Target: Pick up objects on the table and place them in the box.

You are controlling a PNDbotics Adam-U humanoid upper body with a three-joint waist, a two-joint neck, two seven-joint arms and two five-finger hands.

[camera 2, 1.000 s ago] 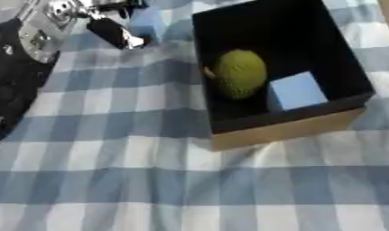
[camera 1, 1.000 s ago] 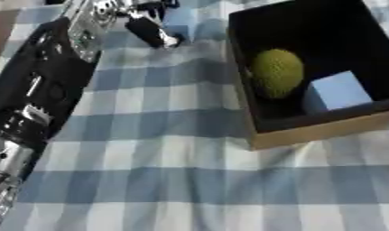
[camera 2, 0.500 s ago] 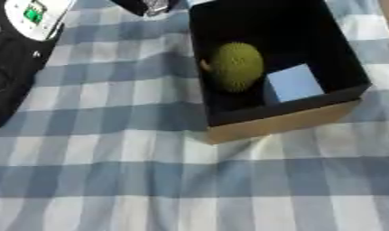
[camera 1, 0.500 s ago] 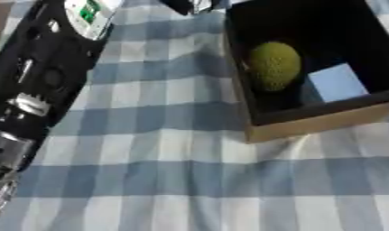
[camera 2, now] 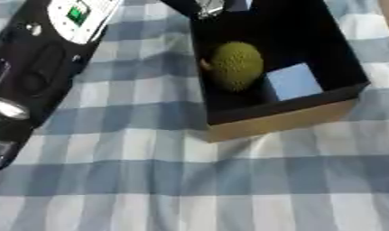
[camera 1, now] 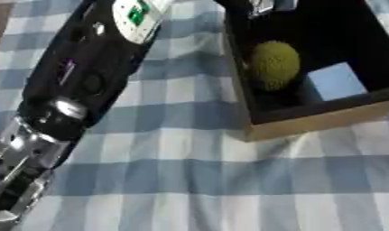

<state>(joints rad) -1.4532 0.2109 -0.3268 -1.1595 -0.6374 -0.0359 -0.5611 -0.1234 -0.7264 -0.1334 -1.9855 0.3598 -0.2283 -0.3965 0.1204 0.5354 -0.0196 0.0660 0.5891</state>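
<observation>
The cardboard box (camera 1: 312, 125) with a black inside stands at the upper right. In it lie a rough green ball (camera 1: 274, 64) and a light blue cube (camera 1: 333, 82), side by side. My left arm (camera 1: 86, 79) runs from the lower left corner up across the cloth. Only a small part of my left hand (camera 1: 257, 6) shows, at the top edge over the box's far left corner. A silver and bluish patch sits there, and I cannot make out whether the hand holds something. My right hand does not show.
A blue and white checked cloth (camera 1: 197, 180) covers the table, with folds in front of the box. No loose objects show on the cloth in front of and left of the box.
My left arm has stretched forward and to the right. The hand went from the cloth left of the box to above the box's far left corner, mostly out of the picture.
</observation>
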